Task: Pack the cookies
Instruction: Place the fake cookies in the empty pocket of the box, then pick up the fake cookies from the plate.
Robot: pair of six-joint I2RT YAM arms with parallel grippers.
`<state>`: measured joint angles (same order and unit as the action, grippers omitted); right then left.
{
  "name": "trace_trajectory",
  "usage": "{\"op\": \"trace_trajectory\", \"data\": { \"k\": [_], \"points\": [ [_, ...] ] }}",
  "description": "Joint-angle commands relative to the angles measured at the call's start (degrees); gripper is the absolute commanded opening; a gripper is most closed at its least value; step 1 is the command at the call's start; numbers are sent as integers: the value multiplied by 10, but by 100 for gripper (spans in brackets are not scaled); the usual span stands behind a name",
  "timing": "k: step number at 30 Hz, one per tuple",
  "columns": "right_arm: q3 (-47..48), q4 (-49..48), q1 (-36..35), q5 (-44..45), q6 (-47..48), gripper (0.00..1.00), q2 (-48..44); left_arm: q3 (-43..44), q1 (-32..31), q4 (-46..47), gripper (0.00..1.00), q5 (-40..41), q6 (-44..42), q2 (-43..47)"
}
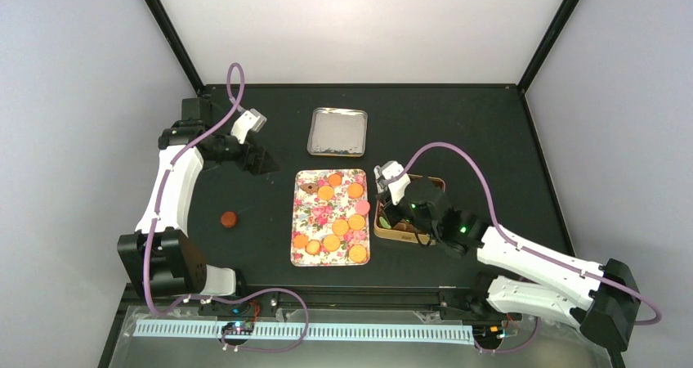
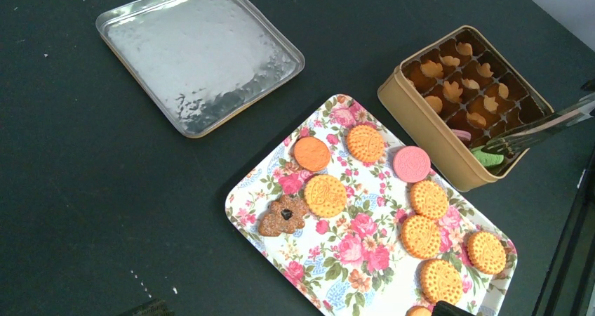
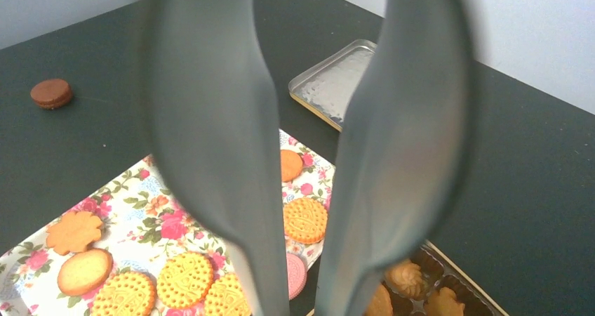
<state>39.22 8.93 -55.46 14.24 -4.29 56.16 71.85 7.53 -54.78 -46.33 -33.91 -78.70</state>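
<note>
Pale walls enclose a black bench (image 1: pixel 490 123) in the overhead view. At the upper left of centre, the left hand (image 1: pixel 260 159) hangs above the bench with its jaws spread wide and nothing between them. Below it, at the left of centre, a lone brown cookie (image 1: pixel 230 218) lies on the bare bench, well apart from everything else. Toward the upper centre sits a silver tray (image 1: pixel 337 131) with nothing seen in it. Directly below that, at centre frame, a floral tray (image 1: pixel 306 213) carries most of the cookies (image 1: pixel 340 226): round orange ones, a brown flower-shaped one near its upper left corner, and a pink cookie (image 1: pixel 362 208) at its right edge. Just right of the floral tray stands a tan tin (image 1: pixel 392 233) divided into small compartments, several holding pale leaf-shaped cookies. The right hand (image 1: pixel 406 207) is over the tin, its grey fingers drawn almost together at their tips. In the left wrist view, the tips meet a green cookie (image 2: pixel 489 156) in the tin's lower corner; whether they clamp it cannot be told.
</note>
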Motion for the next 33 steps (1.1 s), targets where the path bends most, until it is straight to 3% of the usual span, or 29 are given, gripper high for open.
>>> {"op": "trace_trajectory", "data": {
  "k": [1, 13, 22, 33],
  "points": [
    [8, -21, 4, -13, 3, 2, 8, 2, 4, 10, 99, -11, -4, 1],
    [48, 0, 17, -22, 3, 26, -16, 2, 4, 6, 99, -15, -7, 4],
    [22, -6, 20, -20, -10, 27, -15, 3, 4, 6, 99, -14, -9, 6],
    [102, -31, -23, -52, 30, 26, 49, 7, 4, -3, 99, 10, -5, -3]
  ]
}}
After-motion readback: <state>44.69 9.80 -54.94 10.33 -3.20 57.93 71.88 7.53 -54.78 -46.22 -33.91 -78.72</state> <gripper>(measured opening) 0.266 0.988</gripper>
